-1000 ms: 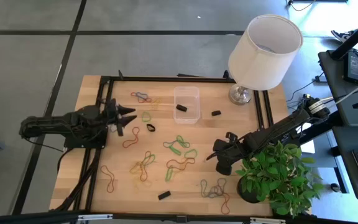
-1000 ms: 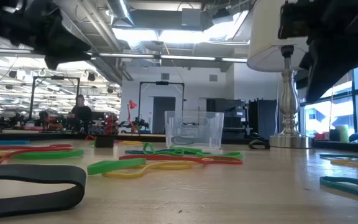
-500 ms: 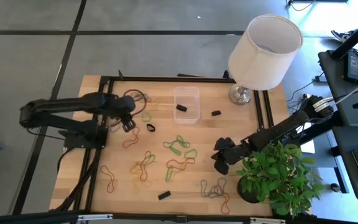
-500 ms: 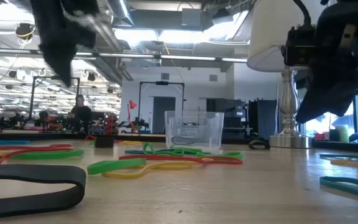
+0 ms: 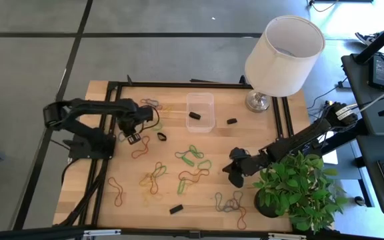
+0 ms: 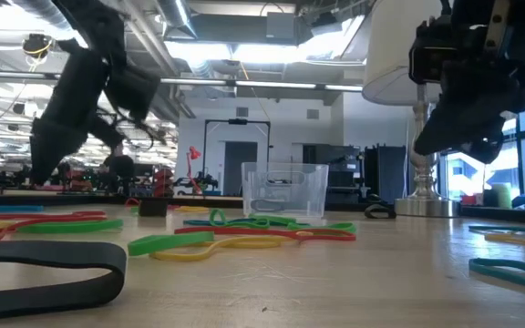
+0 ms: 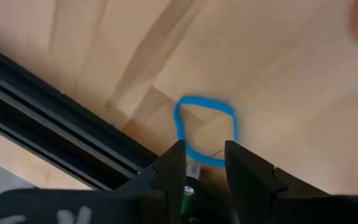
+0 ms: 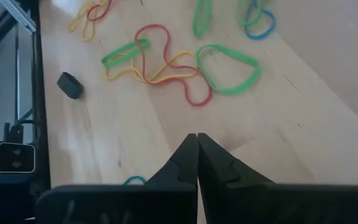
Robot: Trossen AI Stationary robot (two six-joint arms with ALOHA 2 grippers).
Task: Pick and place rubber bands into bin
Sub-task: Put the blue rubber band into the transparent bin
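The tabletop (image 5: 259, 200) carries a white lampshade (image 5: 284, 55) on its far right corner and a potted plant (image 5: 299, 190) at its near right edge. The bin (image 5: 200, 112) stands near the middle of the far edge, with what looks like a small black block inside. The rubber bands (image 5: 192, 157) lie scattered across the middle and near half, many overlapping.

The left gripper (image 7: 202, 163) is down near the left edge beside the black rail. Its fingers are still above a blue band (image 7: 205, 129), partly closed. The likely failure is a miss: a flat, floppy loop can slip out as the fingers meet, or the tips can scrape the wood and catch the rail. If gripped at one end only, the band may swing and snag the bin's rim.

The right gripper (image 8: 197, 155) hangs clenched and empty by the plant; tangled bands near it could lift together.
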